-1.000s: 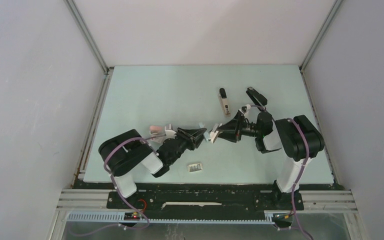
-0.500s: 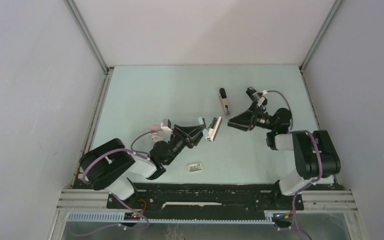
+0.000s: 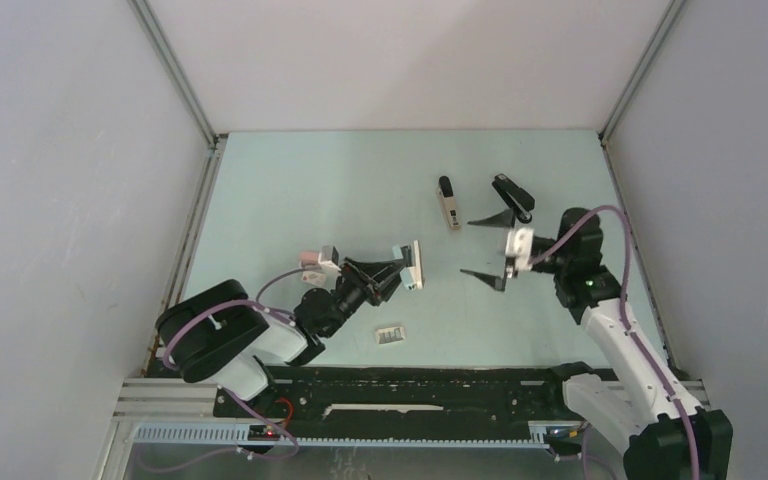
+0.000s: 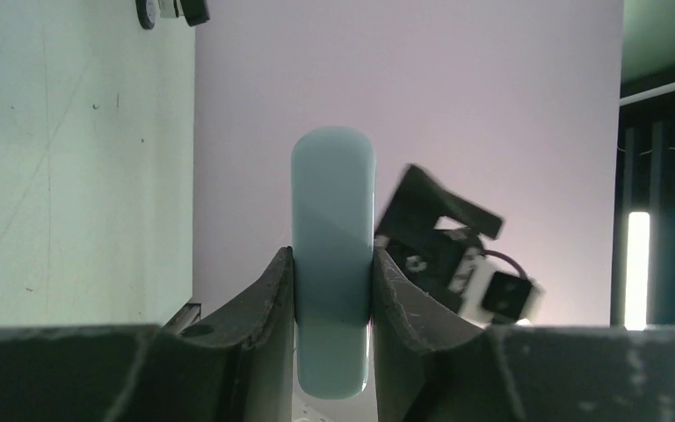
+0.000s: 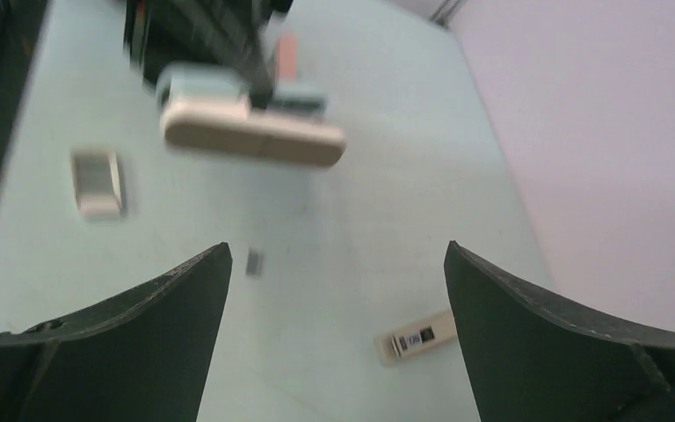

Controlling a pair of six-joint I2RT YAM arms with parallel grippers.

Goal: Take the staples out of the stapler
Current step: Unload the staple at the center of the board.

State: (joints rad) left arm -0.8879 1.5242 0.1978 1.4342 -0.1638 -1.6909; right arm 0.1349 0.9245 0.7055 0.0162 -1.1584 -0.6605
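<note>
Clamping the stapler (image 4: 332, 193) in our left gripper (image 4: 331, 264), right gripper (image 5: 338, 249) spread empty, we judge staples (image 5: 254, 262) already out, lying near the middle of the desk (image 5: 387, 220).

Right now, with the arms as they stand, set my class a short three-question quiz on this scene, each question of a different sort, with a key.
1. True or false: the right pincer is open and holds nothing.
2. What does the left pincer grip? A) a pale blue stapler B) a pink block C) nothing
3. Which pincer is nearer the small white box lying on the table?

Key: 1 true; 2 A; 3 the left pincer.
</note>
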